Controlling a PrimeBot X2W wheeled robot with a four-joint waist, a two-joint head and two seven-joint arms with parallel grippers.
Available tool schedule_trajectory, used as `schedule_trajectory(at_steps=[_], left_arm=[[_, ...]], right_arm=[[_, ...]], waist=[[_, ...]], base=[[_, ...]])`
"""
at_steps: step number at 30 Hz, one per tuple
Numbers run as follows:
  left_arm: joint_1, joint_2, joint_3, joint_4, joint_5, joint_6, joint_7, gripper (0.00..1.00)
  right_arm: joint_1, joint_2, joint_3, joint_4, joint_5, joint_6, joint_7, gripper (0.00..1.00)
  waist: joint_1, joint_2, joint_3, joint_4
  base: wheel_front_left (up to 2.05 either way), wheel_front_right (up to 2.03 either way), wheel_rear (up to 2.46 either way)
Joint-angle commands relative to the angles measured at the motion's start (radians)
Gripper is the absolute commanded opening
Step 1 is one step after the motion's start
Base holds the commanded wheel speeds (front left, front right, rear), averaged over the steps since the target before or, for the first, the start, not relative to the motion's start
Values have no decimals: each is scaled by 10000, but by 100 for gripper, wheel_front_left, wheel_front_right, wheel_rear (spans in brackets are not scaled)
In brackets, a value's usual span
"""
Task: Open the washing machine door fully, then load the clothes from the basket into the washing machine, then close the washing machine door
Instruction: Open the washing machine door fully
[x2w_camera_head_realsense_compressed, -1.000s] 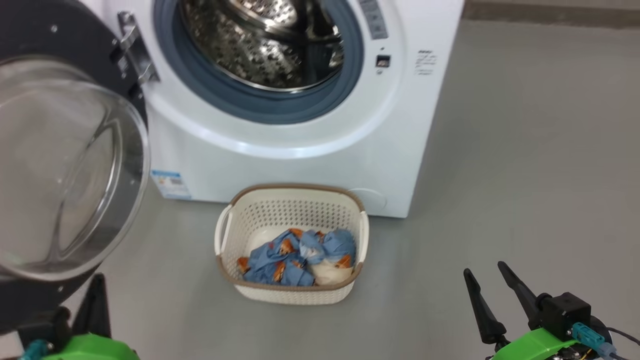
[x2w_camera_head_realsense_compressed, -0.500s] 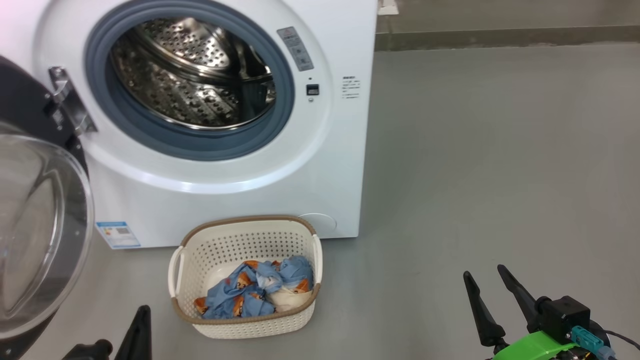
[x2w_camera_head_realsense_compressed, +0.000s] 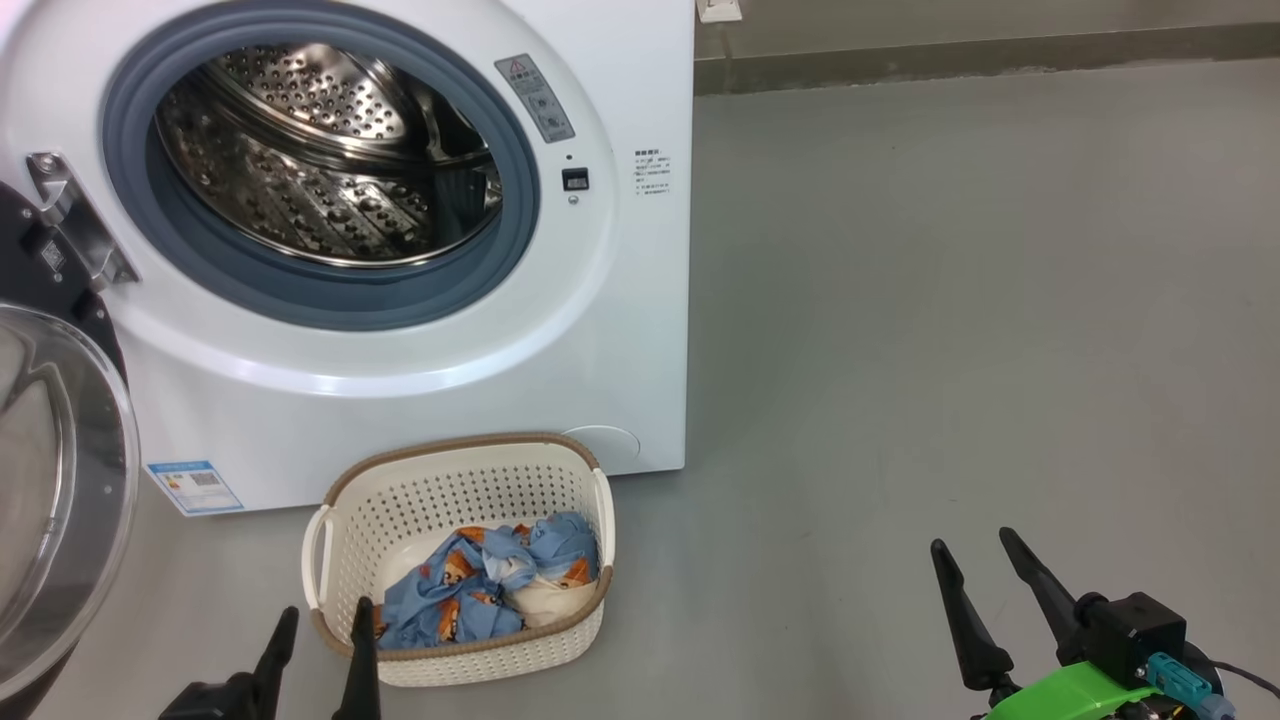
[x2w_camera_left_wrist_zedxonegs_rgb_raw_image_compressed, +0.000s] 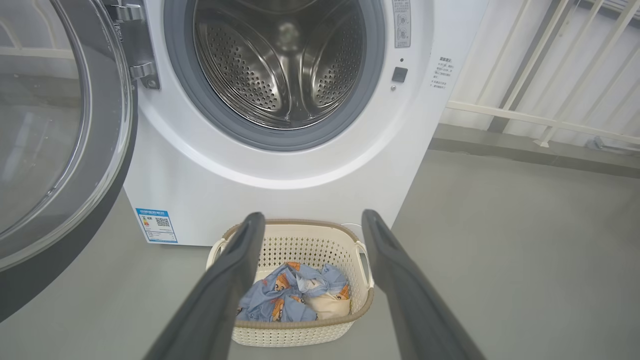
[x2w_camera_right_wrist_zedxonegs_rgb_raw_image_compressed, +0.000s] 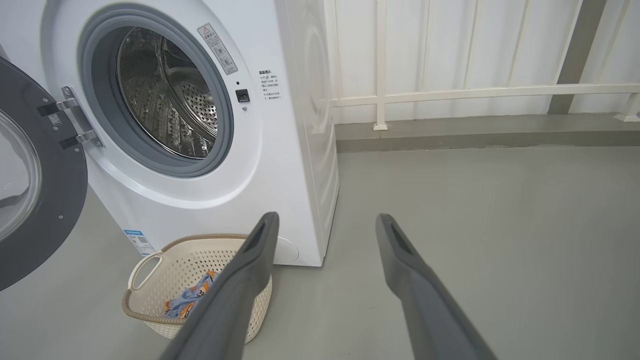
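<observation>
While the left gripper (x2w_camera_head_realsense_compressed: 326, 608) hangs open, the basket (x2w_camera_head_realsense_compressed: 500, 660) lies just ahead.

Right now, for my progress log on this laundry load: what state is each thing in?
washing machine door: swung wide open on its hinge.
washing machine drum: empty, nothing loaded.
clothes: heaped in the basket, not gripped.
basket: upright on the floor before the machine.
left gripper: open, empty, pointed at the basket.
right gripper: open, empty.
</observation>
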Motion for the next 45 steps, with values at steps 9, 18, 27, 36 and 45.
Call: schedule_trajectory(at_steps=[9,18,27,36,45], left_arm=[[-383,105,147,-347,-201,168,-147,100],[-323,105,104,-480,-347,197,-149,100],[-277,105,97,-561,-379,204,-150,100],[-286,105,130,-578,-394,293,-150,100],[-312,105,111,-517,-332,215,-150,100]], right_arm=[[-238,74,151,-151,-9,16,-121,100],[-274,71,173,-131,8,16,-128,100],[-239,-13,213,-127,-29,16,-130,100],[-258,-26,213,-159,-55,16,-132,100],[-278,-26,219,-129,-39,16,-132,100]], waist=[[0,-1,21,99],[0,-1,7,159],[0,-1,23,195],[0,-1,56,188],[0,-1,78,198]], base=[[0,0,0],[0,0,0],[0,0,0],[0,0,0],[0,0,0]])
